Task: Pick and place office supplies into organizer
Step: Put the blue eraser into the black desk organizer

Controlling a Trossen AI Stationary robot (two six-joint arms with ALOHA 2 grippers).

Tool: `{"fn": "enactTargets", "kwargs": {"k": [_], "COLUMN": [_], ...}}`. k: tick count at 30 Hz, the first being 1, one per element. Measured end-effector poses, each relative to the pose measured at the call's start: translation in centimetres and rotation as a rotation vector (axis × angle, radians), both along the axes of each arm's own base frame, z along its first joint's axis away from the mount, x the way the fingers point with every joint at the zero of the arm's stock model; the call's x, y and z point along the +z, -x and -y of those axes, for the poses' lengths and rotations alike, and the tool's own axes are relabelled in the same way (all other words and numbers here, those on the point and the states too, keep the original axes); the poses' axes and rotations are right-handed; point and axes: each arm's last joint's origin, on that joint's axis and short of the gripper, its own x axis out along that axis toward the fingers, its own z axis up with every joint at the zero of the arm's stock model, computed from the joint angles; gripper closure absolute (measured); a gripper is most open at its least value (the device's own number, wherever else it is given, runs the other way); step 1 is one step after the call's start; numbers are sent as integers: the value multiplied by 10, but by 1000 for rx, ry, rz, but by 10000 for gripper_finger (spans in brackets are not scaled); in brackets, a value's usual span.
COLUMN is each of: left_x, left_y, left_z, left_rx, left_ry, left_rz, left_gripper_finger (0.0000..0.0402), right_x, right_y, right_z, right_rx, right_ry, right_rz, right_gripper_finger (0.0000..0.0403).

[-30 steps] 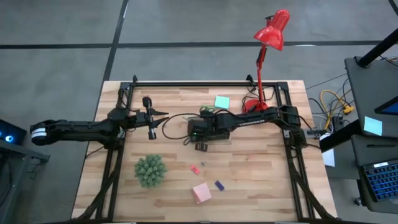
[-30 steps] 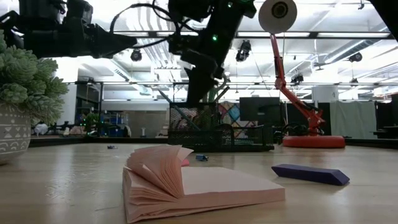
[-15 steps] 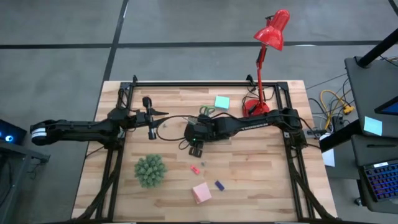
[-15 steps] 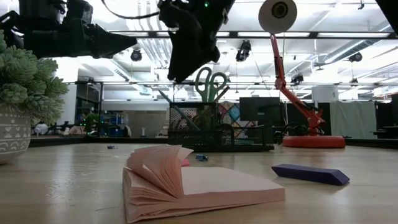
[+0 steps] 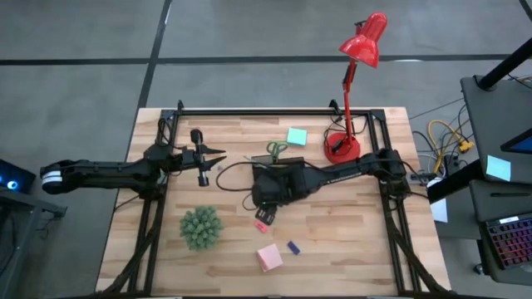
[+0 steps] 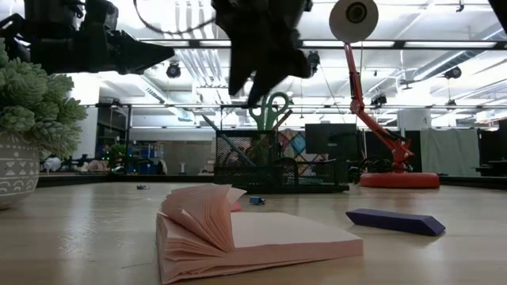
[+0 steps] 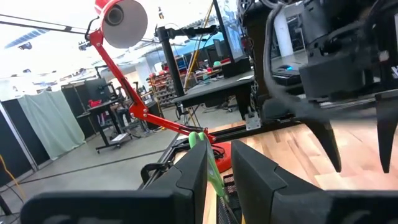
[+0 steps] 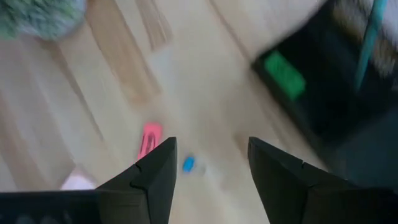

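The black organizer (image 6: 277,170) stands mid-table, partly under my right arm in the high view. Green-handled scissors (image 6: 269,111) stand in it, handles up, and a green eraser (image 8: 284,73) and a teal pen (image 8: 371,37) lie inside. My right gripper (image 5: 264,218) hangs open above the table just near of the organizer, over a pink eraser (image 8: 149,140) and a tiny blue eraser (image 8: 188,164). A pink sticky pad (image 5: 268,257), a purple eraser (image 5: 293,247) and a teal pad (image 5: 297,136) lie on the wood. My left gripper (image 5: 218,154) waits left of the organizer, open by a narrow gap.
A green spiky plant (image 5: 201,227) in a pot sits at the near left. The red lamp's base (image 5: 341,148) stands right of the organizer, its head beyond the far edge. Bare wood lies to the near right. A black frame runs along the table's sides.
My right gripper has risen from just over the organizer and moved toward the table's near edge, ending above the pink and blue erasers. The scissors now show standing in the organizer in the low view. My left arm has kept still.
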Motion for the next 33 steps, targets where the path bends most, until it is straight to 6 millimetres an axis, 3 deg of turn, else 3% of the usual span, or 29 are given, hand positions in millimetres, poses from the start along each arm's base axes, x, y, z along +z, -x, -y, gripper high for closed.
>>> {"fn": "enactTargets", "kwargs": {"k": [7, 19, 28, 33], "left_x": [0, 0, 0, 0], "left_y": [0, 0, 0, 0], "left_z": [0, 0, 0, 0], "left_rx": [0, 0, 0, 0], "left_ry": [0, 0, 0, 0], "left_rz": [0, 1, 2, 2], "left_gripper_finger": [343, 343, 343, 343], "right_x": [-3, -3, -4, -15], "right_y": [12, 26, 36, 42], "right_z": [-22, -68, -91, -105], "right_rx": [-117, -80, -172, -198], "right_ry": [-115, -140, -192, -206], "right_rz": [-78, -85, -93, -156], "right_gripper_finger": [215, 215, 215, 215]}}
